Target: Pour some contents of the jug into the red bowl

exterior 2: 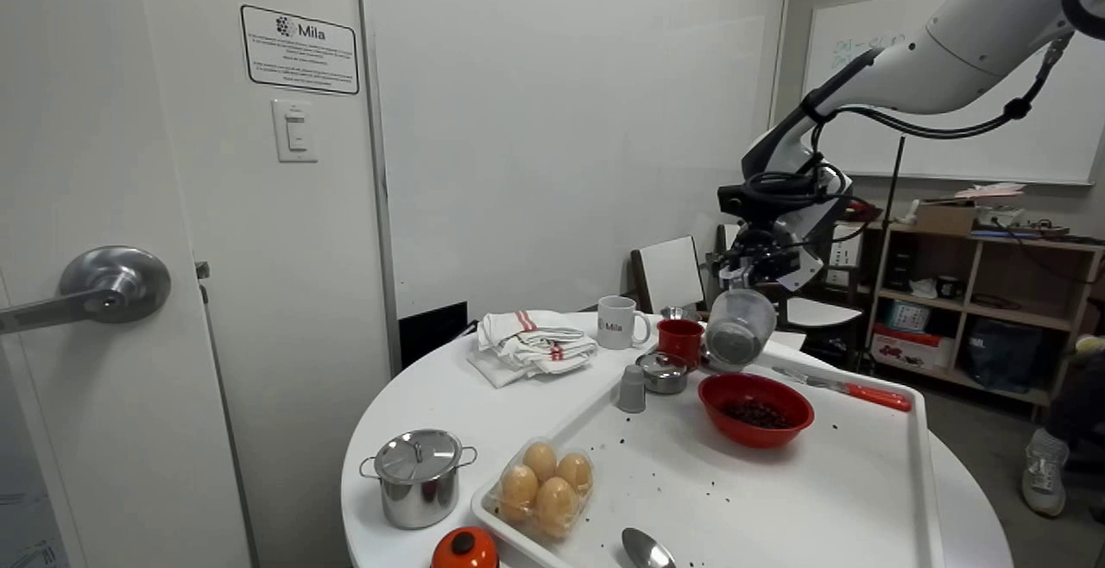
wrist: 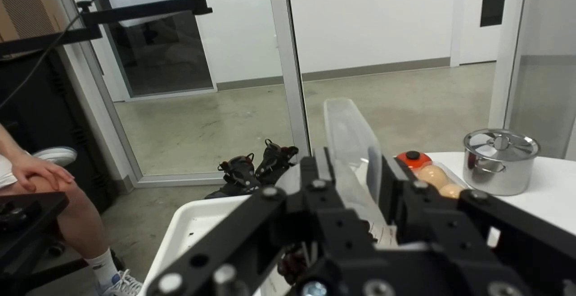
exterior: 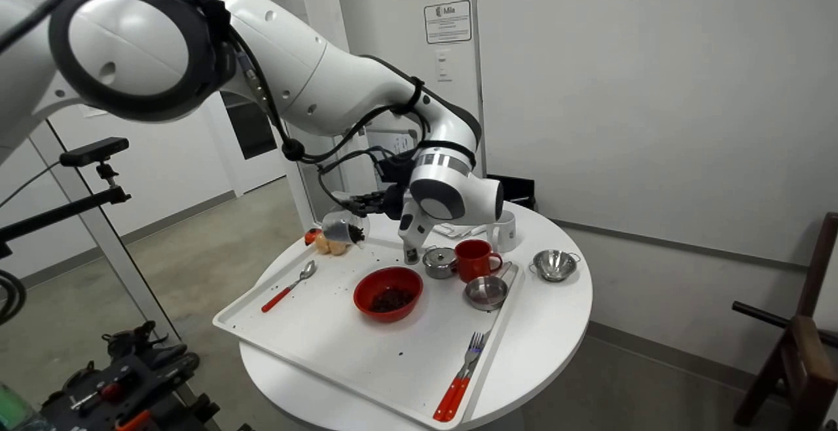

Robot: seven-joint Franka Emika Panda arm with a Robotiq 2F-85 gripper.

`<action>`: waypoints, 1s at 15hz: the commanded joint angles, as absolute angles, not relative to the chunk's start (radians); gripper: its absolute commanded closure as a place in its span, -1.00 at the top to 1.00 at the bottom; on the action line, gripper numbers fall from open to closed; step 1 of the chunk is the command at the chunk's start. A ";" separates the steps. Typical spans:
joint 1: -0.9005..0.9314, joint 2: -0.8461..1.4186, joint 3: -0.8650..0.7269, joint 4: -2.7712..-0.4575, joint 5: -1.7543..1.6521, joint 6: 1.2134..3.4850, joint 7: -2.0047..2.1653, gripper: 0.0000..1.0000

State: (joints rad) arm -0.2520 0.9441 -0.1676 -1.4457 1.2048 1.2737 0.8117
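To my left, a red-handled spoon lies on the white tray, likely unneeded for pouring. Next, the clear jug hangs tipped, clamped in the gripper, presumably so its contents slide out. Then, lower, the red bowl sits upright, dark bits inside, seemingly placed to catch the pour.
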 commanded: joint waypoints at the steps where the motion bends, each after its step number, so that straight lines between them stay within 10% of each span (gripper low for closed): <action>1: -0.199 0.905 -0.190 -1.471 1.173 1.371 0.836 -0.78; 15: 0.075 0.555 -0.199 -1.801 0.760 1.917 0.870 -0.78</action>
